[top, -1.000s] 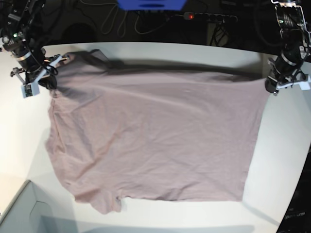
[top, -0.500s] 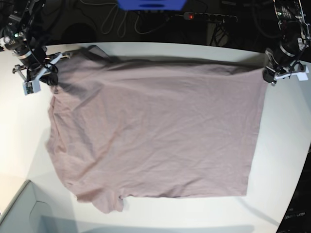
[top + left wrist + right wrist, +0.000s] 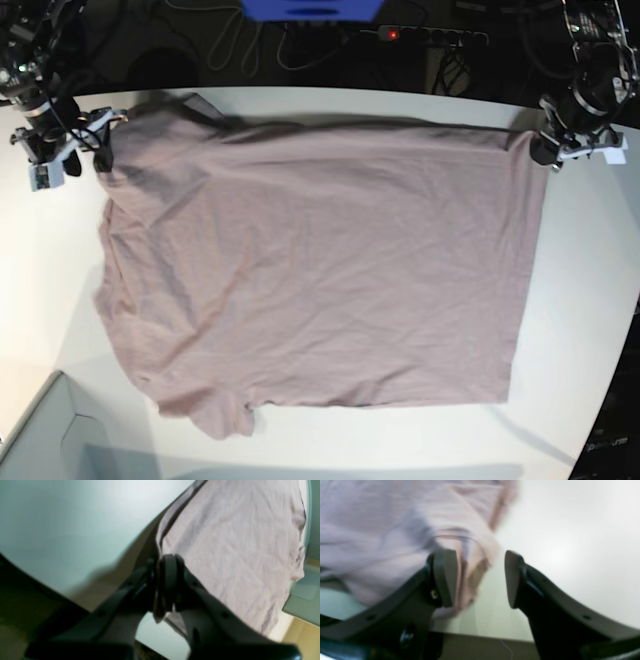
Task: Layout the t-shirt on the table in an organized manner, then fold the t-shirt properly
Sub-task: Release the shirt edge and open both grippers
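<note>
The t-shirt [image 3: 320,270] is spread almost flat across the table [image 3: 590,300], its far edge stretched between the two grippers near the table's back rim. The left gripper [image 3: 166,585] is seen pinched together on a corner of the fabric, while the right gripper [image 3: 481,577] stands with its jaws apart, cloth resting against one finger only and not clamped. A risk is judged here: should the left corner be held while that arm is drawn away, the cloth could be dragged askew or off the back rim; the bunched sleeve near the front-left edge could also be trapped in a later fold. The surface is smooth, matte and white, so little friction is expected. Beyond it, dark floor, cables and a blue box corner [image 3: 40,440] are seen
</note>
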